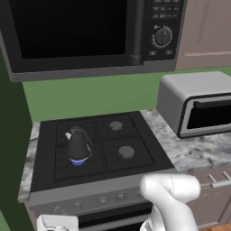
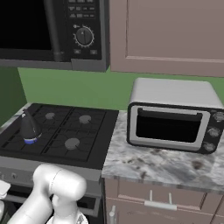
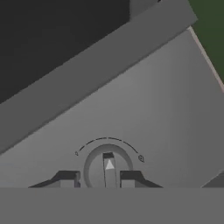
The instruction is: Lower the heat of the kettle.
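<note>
The small dark kettle stands upright on the front left burner of the black stove, with a blue flame under it. My gripper is down at the stove's grey front panel. Its two dark fingertips stand on either side of a round knob, whose raised ridge carries a pale pointer. A gap shows between each fingertip and the ridge, so the gripper is open around it. The white hand shows low at the panel's left end.
A silver toaster oven sits on the marble counter right of the stove. A black microwave hangs above the burners. More knobs line the front panel. Drawers lie below the counter.
</note>
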